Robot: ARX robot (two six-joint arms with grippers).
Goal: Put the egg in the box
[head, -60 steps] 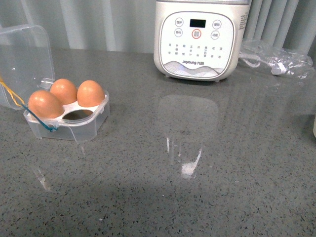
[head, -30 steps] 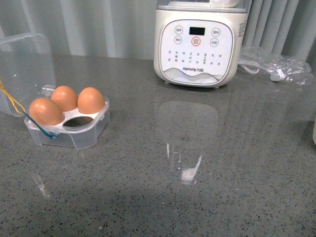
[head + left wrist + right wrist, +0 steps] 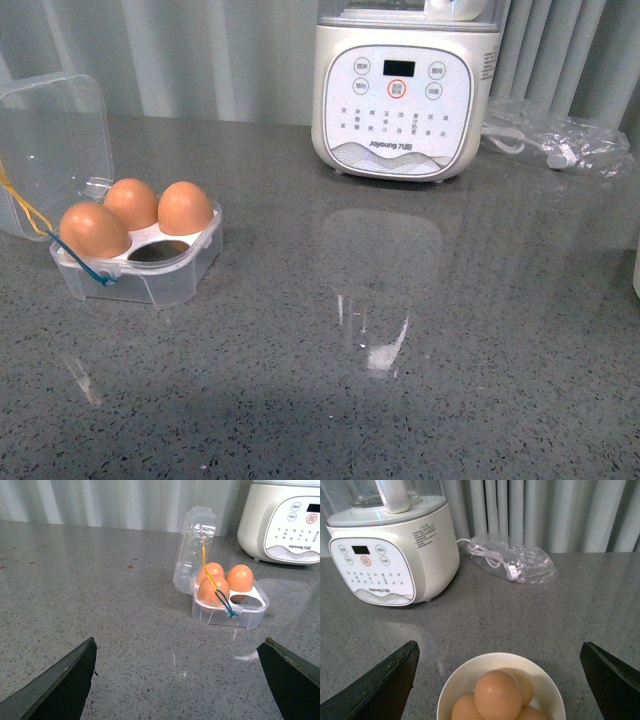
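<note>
The left fingers (image 3: pixel 60 680) and right fingers (image 3: pixel 382 680) gape wide, empty. The egg (image 3: pixel 497 695) lies heaped in a bowl (image 3: pixel 465 667) beneath the right ones; a careless pinch may crack it or roll its neighbours (image 3: pixel 465 709). The box (image 3: pixel 150 278) stands at nine o'clock on the worktop (image 3: pixel 420 380)

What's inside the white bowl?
Orange-brown eggs are piled in the white bowl. One sits on top, and others peek out around it. The eggs cover the bowl's bottom, so you cannot tell whether more are hiding underneath.
</note>
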